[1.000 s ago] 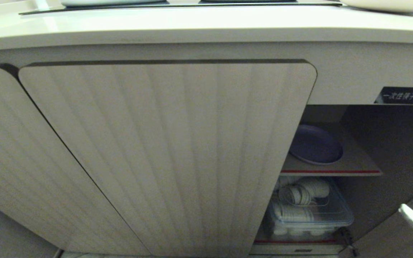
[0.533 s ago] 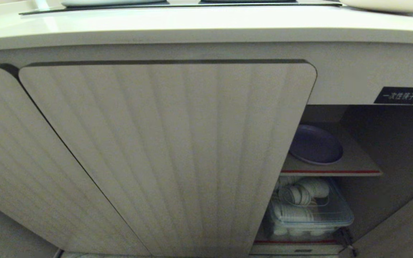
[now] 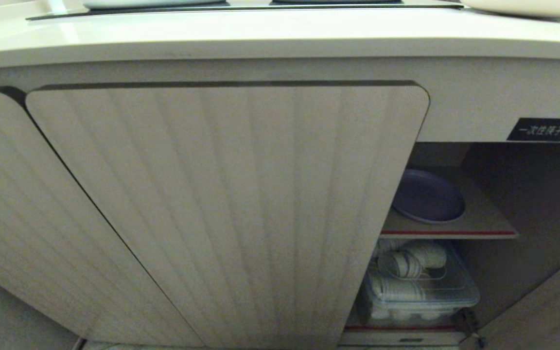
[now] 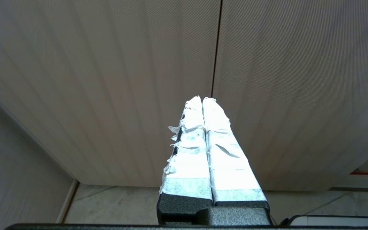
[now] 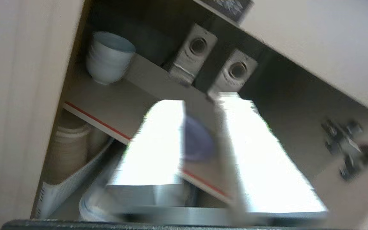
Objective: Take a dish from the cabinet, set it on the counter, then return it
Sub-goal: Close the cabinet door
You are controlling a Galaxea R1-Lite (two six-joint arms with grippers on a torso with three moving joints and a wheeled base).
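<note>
Cabinet stands under counter – one ribbed door shut, right side open. Dish lies flat on inner shelf, just below black label. Bin of white cups is kept under shelf. Left gripper is pressed shut, empty, before shut doors. Right gripper faces dish – fingers parted, nothing held.

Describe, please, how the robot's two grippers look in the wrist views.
The left gripper has two long tapering fingers wrapped in frayed white tape, set on a black textured base. The right gripper shows two similar bright white fingers, heavily blurred, above a dark base edge. No cables or markings show.
</note>
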